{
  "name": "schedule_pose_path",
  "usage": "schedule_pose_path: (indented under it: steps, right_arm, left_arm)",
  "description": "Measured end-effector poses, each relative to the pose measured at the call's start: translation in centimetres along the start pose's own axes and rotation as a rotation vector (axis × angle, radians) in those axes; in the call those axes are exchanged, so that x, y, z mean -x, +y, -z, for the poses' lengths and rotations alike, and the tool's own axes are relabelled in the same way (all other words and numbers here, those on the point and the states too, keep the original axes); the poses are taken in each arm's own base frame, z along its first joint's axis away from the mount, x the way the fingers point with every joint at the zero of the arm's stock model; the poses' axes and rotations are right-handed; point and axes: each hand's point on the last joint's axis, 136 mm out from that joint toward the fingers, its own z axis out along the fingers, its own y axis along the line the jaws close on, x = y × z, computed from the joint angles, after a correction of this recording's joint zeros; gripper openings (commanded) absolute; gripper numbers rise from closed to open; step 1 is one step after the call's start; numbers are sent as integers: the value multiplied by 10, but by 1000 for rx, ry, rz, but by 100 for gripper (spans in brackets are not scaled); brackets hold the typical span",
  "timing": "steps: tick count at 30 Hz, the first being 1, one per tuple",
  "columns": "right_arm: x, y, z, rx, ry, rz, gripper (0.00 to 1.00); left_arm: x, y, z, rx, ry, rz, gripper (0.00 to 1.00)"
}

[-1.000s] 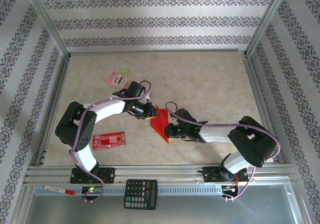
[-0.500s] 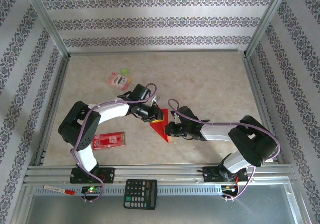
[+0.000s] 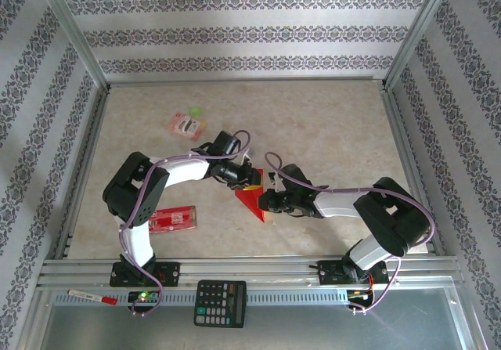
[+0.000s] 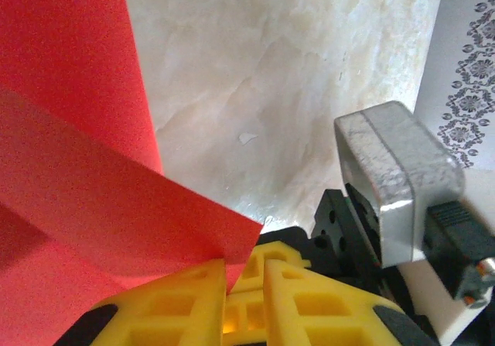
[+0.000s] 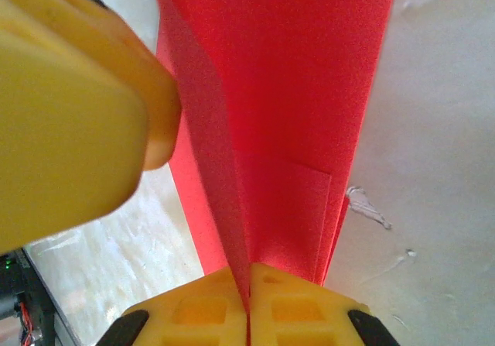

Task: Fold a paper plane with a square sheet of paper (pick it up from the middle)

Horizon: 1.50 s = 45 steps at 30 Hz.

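Since the frame one second earlier, the left arm has drawn its elbow inward and carried the left gripper (image 3: 250, 181) across onto the sheet of paper (image 3: 252, 200), which now sits lower and more compact.

Near the front rail lies a calculator (image 3: 220, 292). Beyond it, a red packet (image 3: 174, 219) rests on the surface (image 3: 329, 123) beside the left arm.

At mid-surface the partly folded sheet of paper is between both arms. The right gripper (image 3: 264, 206) is clenched on the layered folded edge. In the left wrist view, the left gripper is part open at the corner of one flap. A pink and green packet (image 3: 186, 121) lies further back, well apart.

Judged step: creasing a flap. To do it well:
- Keep the right gripper clamped as the anchor.
- Draw the flap taut with the left gripper before pressing.
- Line the flap edge up with the centre crease.

Limits of view: the arms cover much of the sheet from above. The wrist views crop its outline, so the fold count and edge alignment cannot be confirmed.
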Motion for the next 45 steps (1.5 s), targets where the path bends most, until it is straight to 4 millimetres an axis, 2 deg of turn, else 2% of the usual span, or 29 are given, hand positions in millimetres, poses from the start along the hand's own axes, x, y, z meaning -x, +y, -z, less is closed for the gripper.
schedule_pose_path:
  steps: [10, 30, 45]
  right_arm:
    - [-1, -4, -3, 6, 18, -11, 9]
    - [0, -3, -2, 15, 19, -12, 12]
    - [-1, -4, -2, 19, 14, -9, 9]
  left_arm:
    - [3, 15, -13, 22, 16, 26, 20]
    - [8, 28, -15, 56, 3, 31, 20]
    - [10, 31, -13, 57, -2, 29, 20]
